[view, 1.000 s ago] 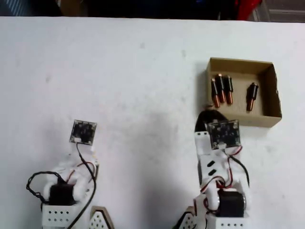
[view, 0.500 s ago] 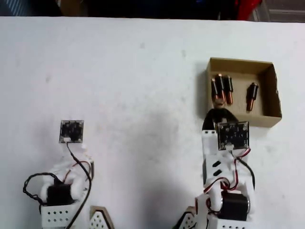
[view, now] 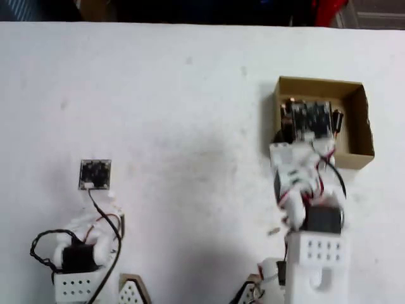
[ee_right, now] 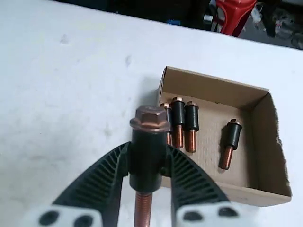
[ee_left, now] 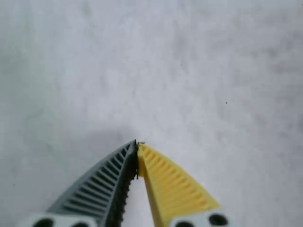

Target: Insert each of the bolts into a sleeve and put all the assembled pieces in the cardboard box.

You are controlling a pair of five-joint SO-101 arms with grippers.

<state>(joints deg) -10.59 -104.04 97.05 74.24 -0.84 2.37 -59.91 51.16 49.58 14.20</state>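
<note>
My right gripper (ee_right: 147, 149) is shut on an assembled piece (ee_right: 146, 158), a copper bolt standing upright in a black sleeve. It hangs on the near side of the cardboard box (ee_right: 213, 83). Three assembled pieces (ee_right: 179, 124) lie side by side in the box, and one more piece (ee_right: 228, 144) lies apart from them. In the high view the right arm's wrist (view: 307, 120) reaches over the cardboard box (view: 319, 83) and hides most of its contents. My left gripper (ee_left: 137, 144) is shut with nothing in it, low over bare white table, at the left arm (view: 82, 247).
The white table (view: 190, 126) spreads wide and bare to the left of the box. Its far edge (view: 190, 24) meets a dark room with a red object (ee_right: 232, 14) behind.
The right arm has stretched forward with its piece, from in front of the box to over it. The left arm shifted slightly left and then stayed still.
</note>
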